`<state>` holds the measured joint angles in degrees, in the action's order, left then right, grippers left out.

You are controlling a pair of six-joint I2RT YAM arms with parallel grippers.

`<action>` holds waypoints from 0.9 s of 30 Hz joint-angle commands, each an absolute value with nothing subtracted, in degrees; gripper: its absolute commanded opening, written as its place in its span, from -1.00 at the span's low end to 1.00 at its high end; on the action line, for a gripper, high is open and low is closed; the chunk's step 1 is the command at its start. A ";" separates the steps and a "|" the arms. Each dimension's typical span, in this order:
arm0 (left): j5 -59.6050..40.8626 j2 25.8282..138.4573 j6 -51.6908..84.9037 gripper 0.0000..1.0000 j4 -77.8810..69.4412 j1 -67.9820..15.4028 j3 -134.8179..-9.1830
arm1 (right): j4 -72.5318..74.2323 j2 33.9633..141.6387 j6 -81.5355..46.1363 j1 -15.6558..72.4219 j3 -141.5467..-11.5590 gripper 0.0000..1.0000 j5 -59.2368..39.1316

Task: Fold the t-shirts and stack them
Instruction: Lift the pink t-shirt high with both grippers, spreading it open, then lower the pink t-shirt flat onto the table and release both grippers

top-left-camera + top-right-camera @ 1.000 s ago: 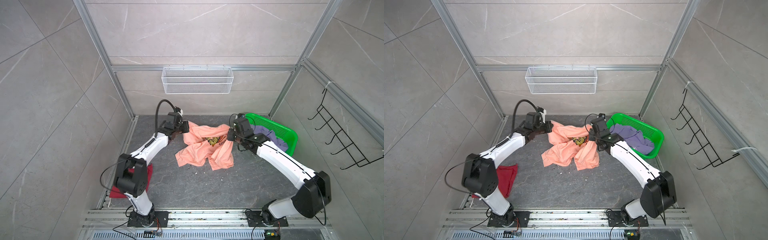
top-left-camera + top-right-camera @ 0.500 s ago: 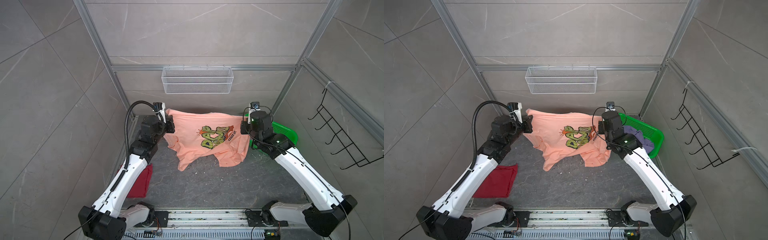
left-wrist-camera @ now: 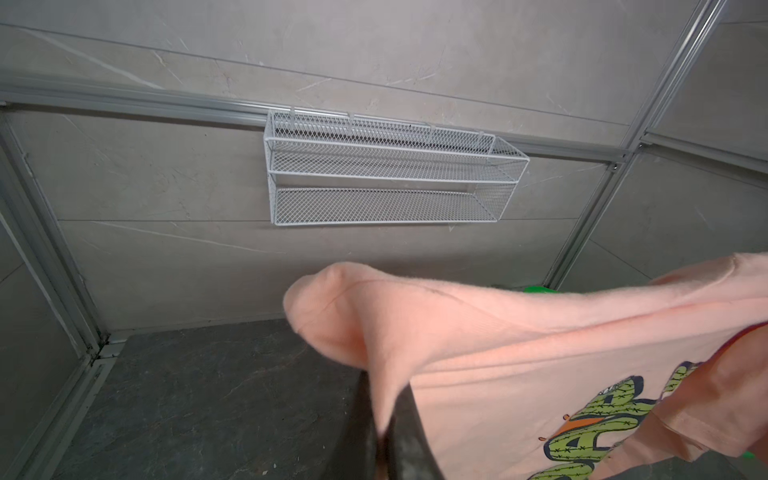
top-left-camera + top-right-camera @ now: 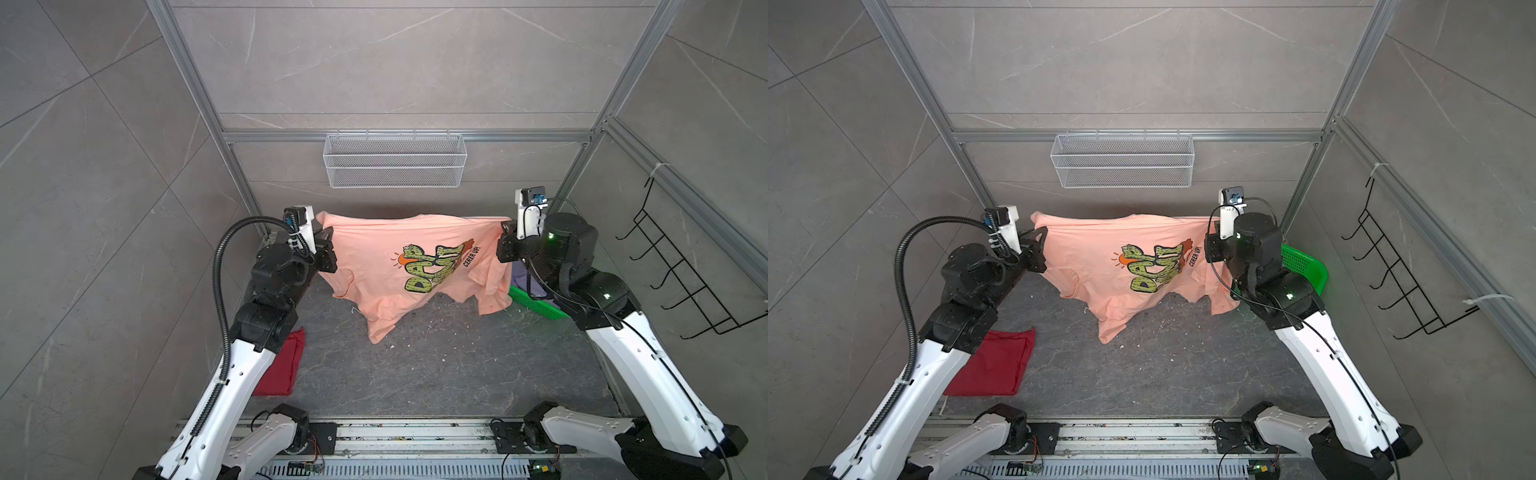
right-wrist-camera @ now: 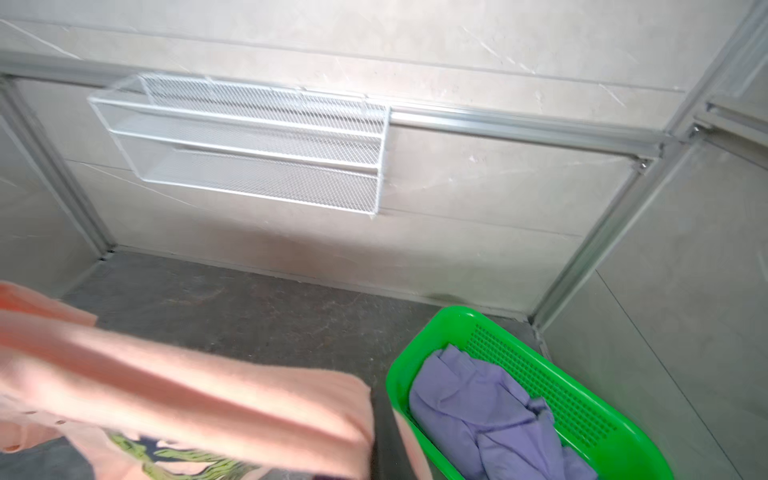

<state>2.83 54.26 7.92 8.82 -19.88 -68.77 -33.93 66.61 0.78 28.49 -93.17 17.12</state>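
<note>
Peach-orange tee (image 4: 386,266) held spread in the air between the left claw (image 4: 327,243) and the right claw (image 4: 504,235).

Each claw is clenched on a top corner of the shirt, so the cloth hangs between them with its graffiti print facing the robot and its lowest tip drooping toward the grey surface (image 4: 1163,374). The dark red tee (image 4: 994,365) lies flat below the left claw, beside that arm. The lavender tee (image 5: 490,415) sits crumpled in the green basket (image 5: 453,313) under the right claw.

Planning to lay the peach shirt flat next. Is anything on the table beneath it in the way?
Nothing visible: the peach shirt hangs over bare table; the dark red shirt lies off left, the green basket off right.
</note>
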 commanded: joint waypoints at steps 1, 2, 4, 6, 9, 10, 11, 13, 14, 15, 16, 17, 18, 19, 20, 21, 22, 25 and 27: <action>6.47 47.67 4.95 -1.00 8.43 -18.35 -72.88 | -38.24 61.84 1.94 27.42 -99.71 -0.96 7.39; 6.39 46.25 4.29 -1.00 8.68 -18.35 -73.42 | -39.12 61.18 2.32 27.42 -100.99 -0.96 5.19; 6.71 44.22 2.27 -1.00 9.25 -18.34 -74.70 | -39.87 59.99 2.97 27.42 -102.82 -0.96 3.00; 7.38 42.90 0.86 -1.00 9.92 -18.37 -76.18 | -40.00 59.02 3.67 27.42 -104.20 -0.96 1.79; 7.47 42.64 0.01 -1.00 11.22 -18.37 -78.09 | -40.49 59.01 4.40 27.38 -105.37 -0.95 1.81; 7.69 42.71 -0.09 -1.00 11.56 -18.37 -78.35 | -40.44 59.42 4.49 27.42 -105.38 -0.94 2.01; 8.05 42.93 -0.17 -1.00 11.54 -18.37 -78.46 | -40.95 60.26 4.72 27.42 -105.51 -0.94 2.23; 8.54 43.69 -0.45 -1.00 11.53 -18.30 -78.49 | -41.83 62.59 4.83 27.42 -105.65 -0.94 3.75; 8.92 44.28 -0.44 -1.00 11.49 -18.37 -78.49 | -42.10 64.04 4.95 27.42 -105.47 -0.94 4.63; 9.13 44.99 -0.51 -1.00 11.47 -18.37 -78.44 | -41.88 65.38 5.00 27.42 -104.92 -0.94 5.59; 9.46 45.65 -0.58 -1.00 11.51 -18.33 -78.39 | -41.71 66.61 5.02 27.42 -104.33 -0.95 6.42; 10.16 46.49 -0.48 -1.00 11.54 -18.36 -78.16 | -41.51 67.98 5.01 27.42 -103.80 -0.95 7.36; 11.19 47.30 -0.27 -1.00 11.67 -18.32 -77.63 | -41.15 69.33 5.04 27.42 -103.00 -0.95 8.04; 12.14 47.98 -0.10 -1.00 11.67 -18.36 -76.90 | -40.70 70.31 5.03 27.42 -102.11 -0.94 8.63; 13.46 48.68 0.35 -1.00 11.67 -18.36 -75.76 | -40.37 71.65 4.97 27.42 -101.07 -0.94 9.19; 14.85 49.33 0.91 -1.00 11.44 -18.39 -74.54 | -39.94 73.06 4.91 27.40 -99.97 -0.94 9.40; 15.86 49.91 1.34 -1.00 11.26 -18.36 -73.31 | -39.97 74.33 4.90 27.42 -99.16 -0.93 9.30; 18.42 52.59 2.76 -1.00 11.29 -18.34 -70.03 | -40.06 79.54 4.45 27.38 -97.74 -0.93 10.03; 19.08 54.87 2.90 -1.00 11.93 -18.30 -69.44 | -40.21 82.61 4.75 27.39 -98.13 -0.93 11.55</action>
<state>13.21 53.49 1.78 13.13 -18.92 -69.45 -40.66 80.97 4.56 28.03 -98.00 7.09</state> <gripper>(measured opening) 0.056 0.052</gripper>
